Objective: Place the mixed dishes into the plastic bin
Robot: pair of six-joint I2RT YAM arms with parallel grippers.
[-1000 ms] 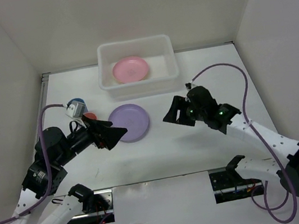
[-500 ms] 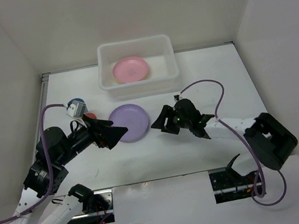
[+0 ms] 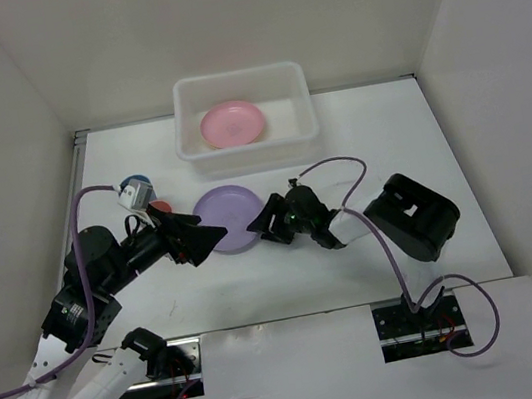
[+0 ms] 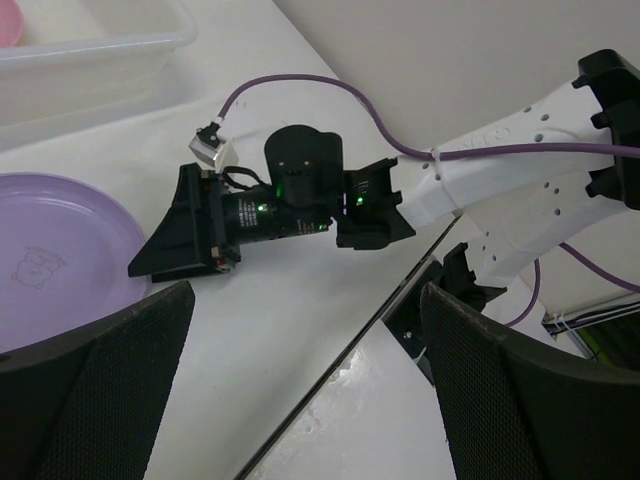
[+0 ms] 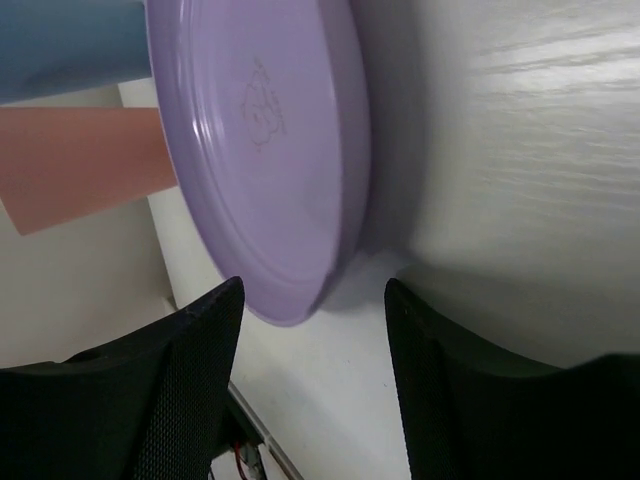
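Right arm lies low, stretched left to frame centre. The right gripper (image 3: 264, 222), jaws apart, is at the purple plate's (image 3: 226, 216) right rim. The left gripper (image 3: 207, 237) is spread wide at its left rim. Pink plate (image 3: 232, 124) sits in the bin (image 3: 238, 73), top centre.

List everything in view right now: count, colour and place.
plastic bin: one, translucent white, far middle of the table
pink plate: one, pink, inside the bin
purple plate: one, purple, flat on the table in front of the bin
blue cup: one, blue, left of the purple plate, further back
red cup: one, red, near the purple plate's left edge
left gripper: one, black, open, at the purple plate's near-left side
right gripper: one, black, open, low at the purple plate's right edge
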